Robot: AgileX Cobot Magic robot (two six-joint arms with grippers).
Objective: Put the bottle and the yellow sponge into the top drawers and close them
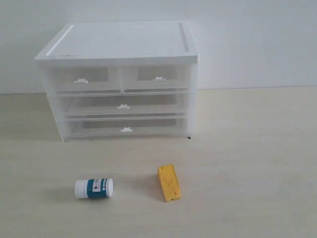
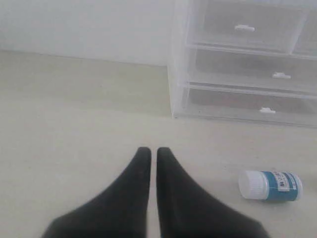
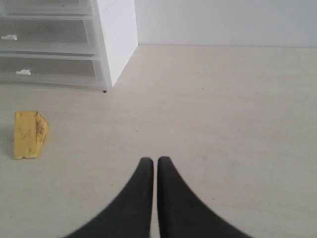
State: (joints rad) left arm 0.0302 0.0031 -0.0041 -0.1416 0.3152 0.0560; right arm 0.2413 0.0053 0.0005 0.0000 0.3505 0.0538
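The exterior view takes in the whole chest on the pale table against a white wall. It has a white top, two top drawers side by side beneath it, and two full-width drawers below. All four fronts sit flush, each with a small white tab handle. In front of the chest the bottle lies on its side, white cap toward the left of that view. The sponge lies to its right, well apart from it, and neither touches the chest. Only this view shows the two things together; the grippers show only in the wrist views.

The left wrist view shows the left gripper, its two black fingers brought nearly together with a thin slit between them and nothing in it. The bottle lies off to one side of the fingertips, apart from them. Behind it are a corner of the chest and three drawer fronts. The sponge is outside this view.

The right wrist view shows the right gripper in the same state, fingers closed on nothing over bare table. The sponge lies well off from it, near the chest's front corner, and here one end shows darker marks. The bottle is outside this view.
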